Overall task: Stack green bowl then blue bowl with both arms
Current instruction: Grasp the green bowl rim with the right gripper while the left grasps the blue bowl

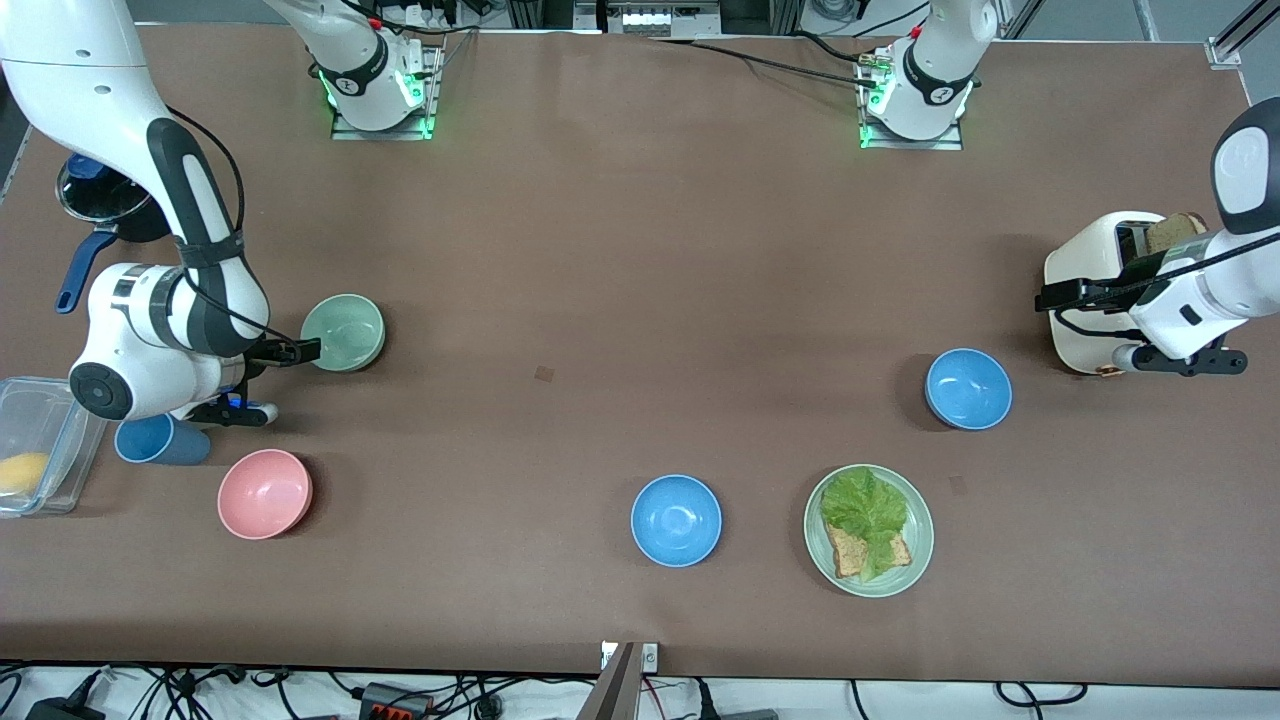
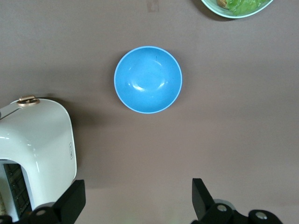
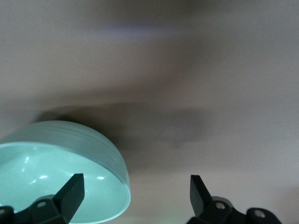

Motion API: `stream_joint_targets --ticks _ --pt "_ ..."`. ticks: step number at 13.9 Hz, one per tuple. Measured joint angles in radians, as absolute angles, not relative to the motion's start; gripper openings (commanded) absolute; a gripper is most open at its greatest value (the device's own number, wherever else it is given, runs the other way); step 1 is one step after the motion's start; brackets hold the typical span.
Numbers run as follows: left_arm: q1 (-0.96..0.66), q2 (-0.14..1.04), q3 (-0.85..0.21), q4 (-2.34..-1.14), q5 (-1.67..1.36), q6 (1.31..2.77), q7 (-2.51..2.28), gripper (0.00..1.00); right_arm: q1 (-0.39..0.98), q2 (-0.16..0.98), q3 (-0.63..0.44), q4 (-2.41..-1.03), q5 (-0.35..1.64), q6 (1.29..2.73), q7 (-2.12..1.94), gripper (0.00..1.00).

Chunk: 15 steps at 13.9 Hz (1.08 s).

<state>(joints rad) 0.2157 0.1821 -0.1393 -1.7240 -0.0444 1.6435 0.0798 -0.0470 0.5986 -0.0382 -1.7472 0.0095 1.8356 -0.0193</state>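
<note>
Bowls sit mouth-up: right pincer (image 3: 133, 193) spread, seemingly straddling green bowl (image 1: 343, 332) rim; left pincer (image 2: 138, 198) spread over table.

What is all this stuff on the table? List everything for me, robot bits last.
green bowl: one, pale green, at the right arm's end.
blue bowls: two, sky blue; one beside the toaster, one beside the plate.
pink bowl: one, pink, nearer the front camera than the green bowl.
plate: one, green, holding lettuce and bread.
toaster: one, white, bread in its slot.
cup: one, dark blue, beside the pink bowl.
container: one, clear, something yellow inside.
pot: one, dark, blue handle.
right gripper: black, open, at the green bowl's rim.
left gripper: black, open, over the toaster's edge.
</note>
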Motion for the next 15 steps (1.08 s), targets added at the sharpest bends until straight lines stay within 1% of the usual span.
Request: stream_joint_targets --ticks 1,2,4,5,6,7,12,15 --pt "0.216 0.182 -0.139 -1.72 -0.044 1.641 0.08 1.0 -0.047 0.599 -0.038 -1.755 0.01 1.835 -0.019 0.75" --pt "0.216 0.182 -0.14 -1.719 -0.044 1.641 0.08 1.0 -0.047 0.599 -0.038 -1.761 0.01 1.834 -0.019 0.6" --pt "0.215 0.182 -0.141 -1.718 -0.044 1.641 0.08 1.0 -0.046 0.599 -0.037 -1.769 0.01 1.834 -0.019 0.27" --pt "0.215 0.182 -0.142 -1.718 -0.045 1.641 0.08 1.0 -0.046 0.599 -0.036 -1.77 0.01 1.834 -0.019 0.12" --pt "0.215 0.183 -0.142 -1.718 -0.045 1.641 0.08 1.0 -0.045 0.599 -0.035 -1.77 0.01 1.834 -0.019 0.04" --pt "0.215 0.186 -0.142 -1.718 -0.045 1.642 0.08 1.0 -0.042 0.599 -0.034 -1.77 0.011 1.833 -0.019 0.0" --pt "0.217 0.265 -0.142 -1.718 -0.045 1.725 0.08 1.0 -0.034 0.59 0.004 -1.758 0.024 1.805 -0.019 0.0" --pt "0.217 0.317 -0.142 -1.718 -0.045 1.776 0.08 1.0 -0.028 0.586 0.055 -1.687 0.095 1.745 -0.019 0.0"
